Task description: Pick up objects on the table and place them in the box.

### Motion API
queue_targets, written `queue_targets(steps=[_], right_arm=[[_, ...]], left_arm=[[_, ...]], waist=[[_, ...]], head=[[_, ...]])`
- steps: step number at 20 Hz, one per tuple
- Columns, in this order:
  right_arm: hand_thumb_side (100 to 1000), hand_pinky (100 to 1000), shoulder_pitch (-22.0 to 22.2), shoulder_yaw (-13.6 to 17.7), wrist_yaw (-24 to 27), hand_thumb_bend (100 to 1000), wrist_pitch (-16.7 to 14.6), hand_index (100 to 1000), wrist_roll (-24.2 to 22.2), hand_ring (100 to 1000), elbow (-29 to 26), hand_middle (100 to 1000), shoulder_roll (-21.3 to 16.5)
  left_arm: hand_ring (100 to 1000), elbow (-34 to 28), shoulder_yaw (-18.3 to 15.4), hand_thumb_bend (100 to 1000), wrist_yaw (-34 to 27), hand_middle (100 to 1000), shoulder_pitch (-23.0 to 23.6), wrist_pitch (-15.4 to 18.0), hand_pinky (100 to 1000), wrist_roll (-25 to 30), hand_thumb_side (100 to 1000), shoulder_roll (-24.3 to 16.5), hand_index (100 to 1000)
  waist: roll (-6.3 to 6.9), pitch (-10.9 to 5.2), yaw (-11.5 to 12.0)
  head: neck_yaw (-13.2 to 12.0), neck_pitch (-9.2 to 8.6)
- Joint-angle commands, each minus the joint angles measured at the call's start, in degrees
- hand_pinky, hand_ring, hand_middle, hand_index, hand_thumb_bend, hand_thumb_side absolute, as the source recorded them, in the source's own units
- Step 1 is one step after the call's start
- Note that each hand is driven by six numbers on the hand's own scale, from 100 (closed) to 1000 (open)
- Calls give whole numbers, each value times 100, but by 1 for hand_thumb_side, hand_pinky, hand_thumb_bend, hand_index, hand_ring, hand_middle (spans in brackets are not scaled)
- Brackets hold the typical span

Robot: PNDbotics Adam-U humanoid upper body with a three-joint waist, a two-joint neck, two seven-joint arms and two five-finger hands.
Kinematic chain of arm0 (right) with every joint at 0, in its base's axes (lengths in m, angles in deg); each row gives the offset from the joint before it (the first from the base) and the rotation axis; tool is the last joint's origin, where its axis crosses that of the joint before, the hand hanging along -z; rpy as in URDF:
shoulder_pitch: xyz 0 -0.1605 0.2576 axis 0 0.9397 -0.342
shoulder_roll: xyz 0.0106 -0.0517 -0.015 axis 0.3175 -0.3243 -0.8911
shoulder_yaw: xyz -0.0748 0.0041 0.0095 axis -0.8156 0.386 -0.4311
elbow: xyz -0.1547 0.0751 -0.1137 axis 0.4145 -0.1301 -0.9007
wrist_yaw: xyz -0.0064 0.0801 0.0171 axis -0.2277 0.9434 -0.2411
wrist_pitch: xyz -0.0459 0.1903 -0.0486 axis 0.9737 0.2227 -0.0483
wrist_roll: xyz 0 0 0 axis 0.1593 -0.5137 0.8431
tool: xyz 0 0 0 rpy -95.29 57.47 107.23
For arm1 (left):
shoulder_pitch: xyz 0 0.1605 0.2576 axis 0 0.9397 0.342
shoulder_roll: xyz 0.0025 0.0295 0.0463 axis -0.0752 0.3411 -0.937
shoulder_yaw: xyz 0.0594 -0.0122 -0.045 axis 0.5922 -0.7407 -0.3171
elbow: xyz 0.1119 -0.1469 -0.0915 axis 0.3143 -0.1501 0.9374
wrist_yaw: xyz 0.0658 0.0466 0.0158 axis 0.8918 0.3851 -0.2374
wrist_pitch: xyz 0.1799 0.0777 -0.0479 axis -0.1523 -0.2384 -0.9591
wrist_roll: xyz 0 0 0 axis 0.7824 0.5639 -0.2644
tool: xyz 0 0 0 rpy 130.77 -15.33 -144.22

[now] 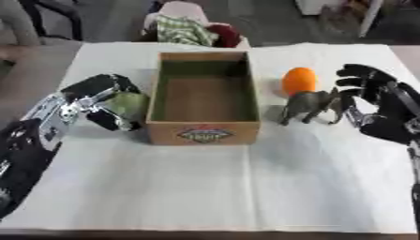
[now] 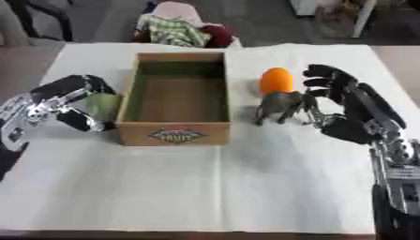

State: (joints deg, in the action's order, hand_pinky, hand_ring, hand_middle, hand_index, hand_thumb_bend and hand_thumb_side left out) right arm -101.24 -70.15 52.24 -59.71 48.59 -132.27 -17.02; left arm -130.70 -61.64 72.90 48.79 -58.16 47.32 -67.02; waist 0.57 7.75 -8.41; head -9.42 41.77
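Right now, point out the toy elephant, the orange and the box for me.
toy elephant (image 1: 310, 105): left eye view, on its body.
orange (image 1: 299, 80): left eye view, middle of the fruit.
box (image 1: 203, 132): left eye view, on its front wall.

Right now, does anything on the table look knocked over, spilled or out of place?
Nothing stands out. The box sits upright and empty, the toy elephant stands on its feet beside the orange object, and the left hand curls round a green object. The right hand is open by the elephant.
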Motion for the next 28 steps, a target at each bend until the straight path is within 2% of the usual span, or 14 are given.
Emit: queue_targets(steps=[1, 7, 10, 18, 23, 24, 28], right_arm=[[185, 799, -96, 11, 19, 100, -1, 919, 0, 844, -73, 836, -75], [191, 799, -89, 19, 24, 100, 9, 919, 10, 844, -79, 836, -74], [191, 799, -88, 23, 24, 100, 14, 919, 16, 843, -80, 836, -78], [193, 799, -74, 21, 17, 100, 19, 919, 14, 844, -78, 836, -90], [191, 799, -56, 10, 17, 100, 21, 919, 4, 842, -80, 835, -75], [191, 799, -54, 5, 19, 100, 20, 919, 0, 842, -81, 835, -68], [190, 800, -62, -18, 29, 100, 17, 919, -23, 842, -85, 834, -36]], left_arm=[[500, -72, -62, 348, 283, 491, -77, -93, 659, -191, 298, -58, 685], [309, -691, -249, 216, 812, 278, -110, -476, 507, -732, 223, -119, 473], [257, -1059, -271, 198, 1021, 227, -108, -626, 456, -1018, 201, -182, 421], [264, -1367, -296, 247, 1518, 243, -123, -490, 465, -1805, 184, -511, 422], [268, -1529, -394, 185, 1166, 244, -321, -490, 481, -2181, 153, -551, 428], [274, -1539, -390, 141, 1066, 249, -371, -478, 495, -2214, 152, -506, 437], [294, -1439, -223, 100, 457, 263, -581, -307, 528, -2132, 175, -186, 457]], waist=[[-3, -66, 1], [-7, -70, 16], [-9, -74, 18], [11, -104, 25], [14, -146, 24], [12, -153, 17], [0, -164, -36]], head=[[-3, -2], [9, -2], [17, -5], [42, -11], [50, 0], [42, 0], [2, -8]])
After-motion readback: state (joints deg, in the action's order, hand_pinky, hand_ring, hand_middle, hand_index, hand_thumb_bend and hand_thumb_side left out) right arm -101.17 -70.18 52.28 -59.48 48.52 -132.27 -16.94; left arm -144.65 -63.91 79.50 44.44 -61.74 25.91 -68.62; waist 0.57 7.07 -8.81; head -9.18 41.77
